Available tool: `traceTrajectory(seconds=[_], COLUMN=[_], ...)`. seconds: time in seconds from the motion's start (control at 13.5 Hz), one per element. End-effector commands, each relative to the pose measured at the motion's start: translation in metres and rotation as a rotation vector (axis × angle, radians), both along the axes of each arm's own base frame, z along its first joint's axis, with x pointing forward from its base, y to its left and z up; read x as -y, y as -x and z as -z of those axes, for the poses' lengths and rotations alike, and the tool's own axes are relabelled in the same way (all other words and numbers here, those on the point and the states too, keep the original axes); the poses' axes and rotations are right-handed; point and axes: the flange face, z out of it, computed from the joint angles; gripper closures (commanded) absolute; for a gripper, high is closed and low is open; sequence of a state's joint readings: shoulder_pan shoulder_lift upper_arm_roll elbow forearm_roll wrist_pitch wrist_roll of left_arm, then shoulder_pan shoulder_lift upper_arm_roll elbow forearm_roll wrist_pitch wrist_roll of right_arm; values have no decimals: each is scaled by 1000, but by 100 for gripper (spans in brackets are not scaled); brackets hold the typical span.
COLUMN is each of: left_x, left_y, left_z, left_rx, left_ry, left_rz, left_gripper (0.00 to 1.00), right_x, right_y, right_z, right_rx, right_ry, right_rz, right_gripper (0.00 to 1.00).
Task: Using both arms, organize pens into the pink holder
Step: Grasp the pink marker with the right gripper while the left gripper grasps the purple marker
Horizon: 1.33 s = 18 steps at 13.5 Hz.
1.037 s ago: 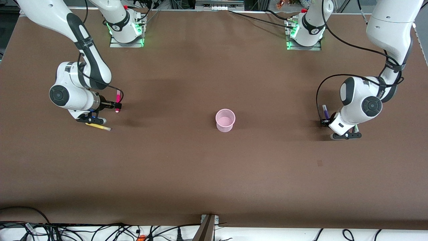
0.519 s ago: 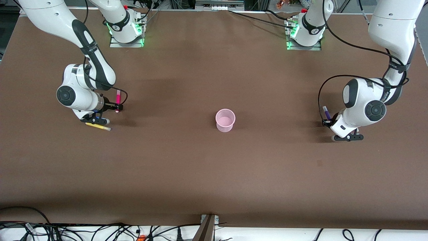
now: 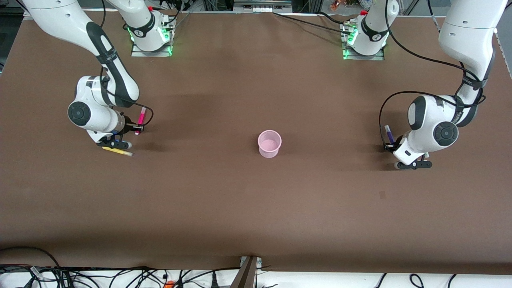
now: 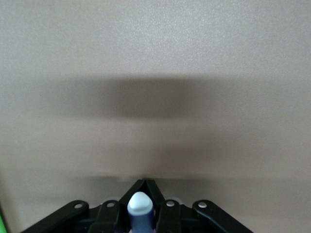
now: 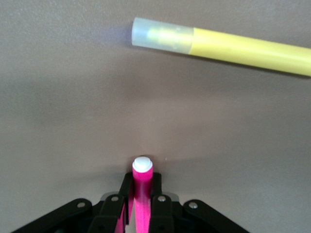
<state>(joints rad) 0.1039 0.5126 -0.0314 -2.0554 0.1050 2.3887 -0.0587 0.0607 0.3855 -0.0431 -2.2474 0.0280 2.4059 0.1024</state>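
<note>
- The right claw [image 3: 137,129] is clamped on the pink pen [image 3: 141,117], low over the desk [image 3: 256,208] at the right arm's end. In the right wrist view the pen [image 5: 142,194] stands between the fingers [image 5: 112,213], white tip [image 5: 142,164] showing.
- The yellow pen [image 3: 117,151] lies on the desk just beside that claw, nearer the front camera; from the holder it sits at about 9 o'clock in the front view.
- The left claw [image 3: 389,146] is clamped on the purple pen [image 3: 389,135], low over the desk at the left arm's end, at about 3 o'clock from the holder. The left wrist view shows the pen's pale cap [image 4: 140,206] between the fingers [image 4: 110,216].
- A green sliver [image 4: 2,221] shows at the edge of the left wrist view; what it is cannot be told.
- The holder [image 3: 269,143] stands upright at mid-desk, well apart from both claws, with no pen in it.
</note>
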Motion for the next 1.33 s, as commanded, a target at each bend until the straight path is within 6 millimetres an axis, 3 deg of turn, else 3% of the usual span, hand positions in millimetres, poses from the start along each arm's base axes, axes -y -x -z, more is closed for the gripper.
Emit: traceTrajectory(seconds=[0.0, 0.3, 0.59, 0.67, 0.74, 0.96, 1.19, 1.26], left_x=[-1, 0, 7, 9, 9, 44, 95, 118], left_y=[-4, -5, -20, -28, -35, -59, -83, -85], left_z=[-1, -6, -43, -54, -67, -118, -176, -187], left_rx=[9, 12, -7, -39, -67, -101, -29, -10], left_ry=[-7, -8, -17, -21, -25, -9, 55, 90], left_rz=[11, 15, 16, 18, 17, 60, 190, 246], left_gripper=[100, 100, 100, 100, 100, 100, 100, 100], right_x=[1, 2, 1, -3, -22, -56, -90, -104], right_y=[-3, -10, -15, -18, -19, -34, -48, -51], right_z=[-32, -74, -111, -128, -143, -195, -239, -251], right_rx=[46, 110, 175, 205, 202, 218, 234, 255], right_ry=[-8, -12, -13, -8, -8, -9, -8, -15], right_rz=[1, 16, 52, 105, 134, 200, 264, 288], right_gripper=[95, 95, 97, 100, 100, 100, 100, 100])
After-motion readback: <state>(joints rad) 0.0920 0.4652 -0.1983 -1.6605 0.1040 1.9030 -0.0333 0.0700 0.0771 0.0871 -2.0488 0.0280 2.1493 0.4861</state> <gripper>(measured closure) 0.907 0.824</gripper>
